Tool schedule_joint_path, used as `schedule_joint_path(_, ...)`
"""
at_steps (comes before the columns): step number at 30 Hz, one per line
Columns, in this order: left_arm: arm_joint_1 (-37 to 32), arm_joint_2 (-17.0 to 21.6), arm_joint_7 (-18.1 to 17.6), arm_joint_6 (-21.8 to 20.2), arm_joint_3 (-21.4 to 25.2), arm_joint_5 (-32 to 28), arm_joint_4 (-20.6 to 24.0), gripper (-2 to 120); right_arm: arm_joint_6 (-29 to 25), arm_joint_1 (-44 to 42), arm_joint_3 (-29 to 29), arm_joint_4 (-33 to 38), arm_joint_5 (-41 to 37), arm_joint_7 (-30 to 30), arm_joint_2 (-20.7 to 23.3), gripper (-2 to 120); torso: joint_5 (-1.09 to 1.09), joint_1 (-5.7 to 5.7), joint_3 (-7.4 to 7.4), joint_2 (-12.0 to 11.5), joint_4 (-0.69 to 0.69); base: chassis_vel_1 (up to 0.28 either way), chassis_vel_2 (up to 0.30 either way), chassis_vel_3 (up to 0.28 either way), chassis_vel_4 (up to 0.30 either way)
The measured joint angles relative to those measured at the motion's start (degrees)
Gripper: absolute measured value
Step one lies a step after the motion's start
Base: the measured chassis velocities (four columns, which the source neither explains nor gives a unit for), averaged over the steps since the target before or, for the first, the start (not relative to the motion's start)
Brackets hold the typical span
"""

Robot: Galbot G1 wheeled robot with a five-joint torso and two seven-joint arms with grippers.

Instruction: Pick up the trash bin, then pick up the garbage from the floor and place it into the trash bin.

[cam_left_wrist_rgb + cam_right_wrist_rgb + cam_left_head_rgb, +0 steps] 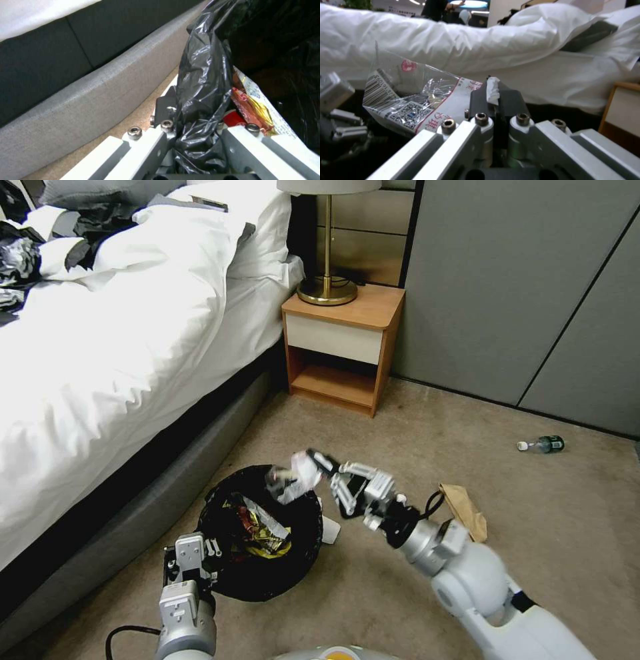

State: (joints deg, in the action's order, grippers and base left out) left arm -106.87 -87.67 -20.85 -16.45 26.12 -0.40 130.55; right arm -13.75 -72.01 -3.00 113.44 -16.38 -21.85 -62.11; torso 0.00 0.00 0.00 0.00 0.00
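The left gripper had its jaws clamped on the trash bin rim, off the floor beside the bed. The right gripper, jaws pinched on a clear wrapper, hovered over the far rim. Releasing well seemed to call for centring over the opening first.

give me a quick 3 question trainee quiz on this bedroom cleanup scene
1. True or false: the right pincer is shut on a clear plastic wrapper above the trash bin.
2. What does the left pincer grip? A) bin rim with its black bag B) bottle C) lamp
3. Fill in: on the carpet right of the right arm lie a brown paper bag and a small ____.

Key: 1 true; 2 A; 3 bottle
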Motion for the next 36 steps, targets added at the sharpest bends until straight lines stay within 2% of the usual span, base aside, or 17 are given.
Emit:
schedule_joint_path(9,0.0,0.0,0.0,0.0,0.0,0.0,0.0,1,-0.2,2.2,4.3,-7.7,2.7,0.4,-2.3,0,0.00,0.00,0.00,0.0,0.00,0.000,0.000,0.000,0.000)
schedule_joint_path(20,0.0,0.0,0.0,0.0,0.0,0.0,0.0,1,-0.2,3.3,8.5,-12.1,4.9,1.6,-4.8,0,-0.01,0.00,0.00,0.0,0.00,0.000,0.000,0.000,0.000)
schedule_joint_path(21,0.0,0.0,0.0,0.0,0.0,0.0,0.0,1,-0.2,3.3,9.1,-12.9,5.4,1.7,-5.1,9,0.00,0.00,0.00,0.0,0.00,0.000,0.000,0.000,0.000)
schedule_joint_path(22,0.0,0.0,0.0,0.0,0.0,0.0,0.0,1,-0.2,3.3,9.1,-12.9,5.4,1.7,-5.1,9,0.00,0.00,0.00,0.0,0.00,0.000,0.000,0.000,0.000)
schedule_joint_path(25,0.0,0.0,0.0,0.0,0.0,0.0,0.0,1,-0.1,3.3,9.4,-13.4,5.8,1.8,-5.0,22,-0.01,0.00,0.00,0.0,0.00,0.000,0.000,0.000,0.000)
schedule_joint_path(26,0.0,0.0,0.0,0.0,0.0,0.0,0.0,1,-0.1,3.3,9.4,-13.4,5.8,1.8,-5.0,22,-0.01,0.00,0.00,0.0,0.00,0.000,0.000,0.000,0.000)
schedule_joint_path(29,0.0,0.0,0.0,0.0,0.0,0.0,0.0,1,-0.1,3.1,9.2,-13.3,5.8,1.9,-4.6,37,0.00,0.00,0.00,0.0,0.00,0.000,0.000,0.000,0.000)
schedule_joint_path(30,0.0,0.0,0.0,0.0,0.0,0.0,0.0,1,-0.1,3.1,9.2,-13.3,5.8,1.9,-4.6,37,0.00,0.00,0.00,0.0,0.00,0.000,0.000,0.000,0.000)
schedule_joint_path(33,0.0,0.0,0.0,0.0,0.0,0.0,0.0,1,-0.2,2.6,8.8,-13.1,5.9,1.9,-4.4,52,0.00,0.00,0.00,0.0,0.00,0.000,0.000,0.000,0.000)
schedule_joint_path(36,0.0,0.0,0.0,0.0,0.0,0.0,0.0,1,-0.4,2.3,8.4,-13.0,6.0,1.9,-4.6,59,0.00,0.00,0.00,0.0,0.00,0.000,0.000,0.000,0.000)
